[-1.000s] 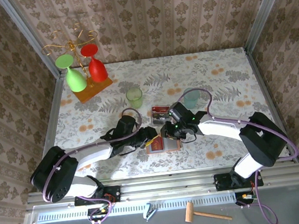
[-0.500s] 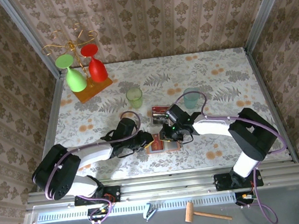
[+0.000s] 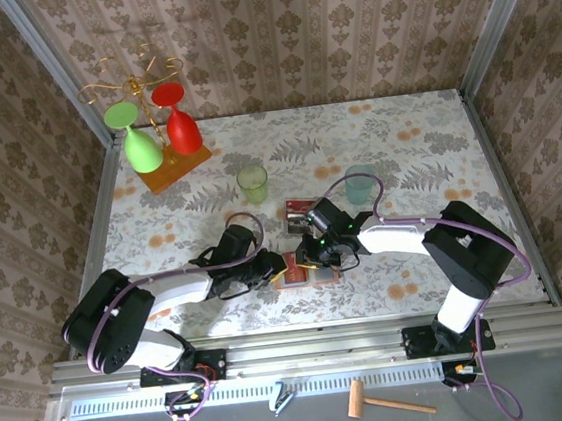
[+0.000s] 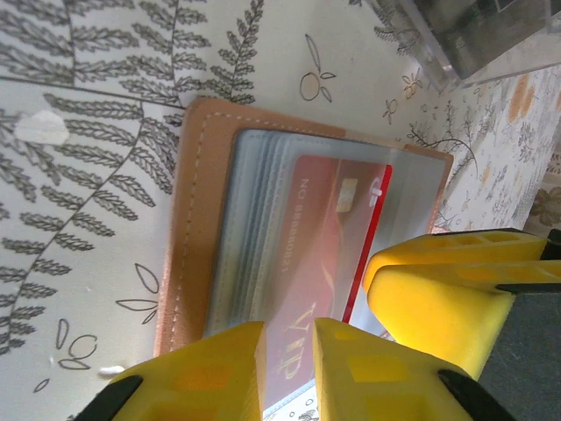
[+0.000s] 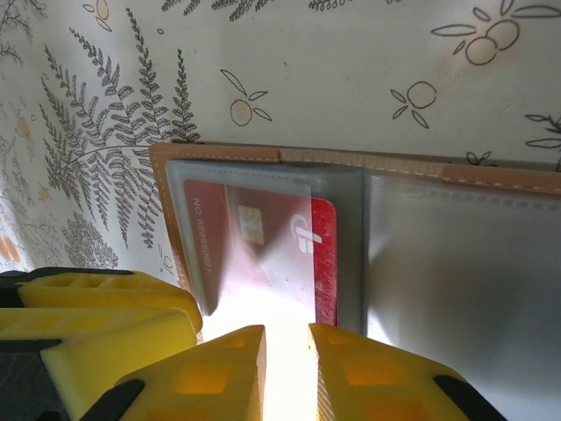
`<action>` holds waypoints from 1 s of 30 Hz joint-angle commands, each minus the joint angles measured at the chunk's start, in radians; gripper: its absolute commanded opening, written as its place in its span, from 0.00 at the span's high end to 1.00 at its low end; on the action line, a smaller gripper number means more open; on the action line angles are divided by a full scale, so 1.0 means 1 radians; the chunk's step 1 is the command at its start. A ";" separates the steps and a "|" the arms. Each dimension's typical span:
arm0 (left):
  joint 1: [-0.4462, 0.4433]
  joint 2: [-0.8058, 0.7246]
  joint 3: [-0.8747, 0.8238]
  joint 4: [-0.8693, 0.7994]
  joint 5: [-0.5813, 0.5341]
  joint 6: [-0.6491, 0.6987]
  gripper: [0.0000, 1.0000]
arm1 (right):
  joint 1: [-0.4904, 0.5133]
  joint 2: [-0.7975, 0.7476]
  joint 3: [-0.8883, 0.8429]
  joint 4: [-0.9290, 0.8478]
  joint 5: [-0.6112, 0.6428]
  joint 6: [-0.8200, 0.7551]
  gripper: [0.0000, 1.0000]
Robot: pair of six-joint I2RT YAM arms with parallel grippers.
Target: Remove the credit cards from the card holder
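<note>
Card holder (image 3: pixel 306 277) lay open on bench (image 3: pixel 405 147), low centre of top view, btwn both arms. Step in hand, prob.: getting a pinch on red card (image 4: pixel 324 237), sat in its clear pocket w/ one edge showing bare. Next move prob. needs one side pinning the holder while the other slides the card out flat. Left end effector (image 4: pixel 289 373), bottom of its wrist frame, was narrowed to a slit over the card's end. Right end effector (image 5: pixel 285 373) likewise, at the pocket. Couldn't tell if either was clenched on anything.
</note>
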 commanded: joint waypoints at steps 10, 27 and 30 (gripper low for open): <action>0.007 0.012 -0.019 -0.003 0.001 0.018 0.78 | 0.005 0.015 0.017 -0.057 0.031 -0.023 0.74; 0.008 0.042 -0.025 0.014 0.002 0.014 0.79 | 0.000 -0.010 0.041 -0.133 0.077 -0.074 0.73; 0.006 0.051 -0.031 0.023 0.006 0.010 0.79 | -0.001 -0.013 0.041 -0.139 0.080 -0.077 0.73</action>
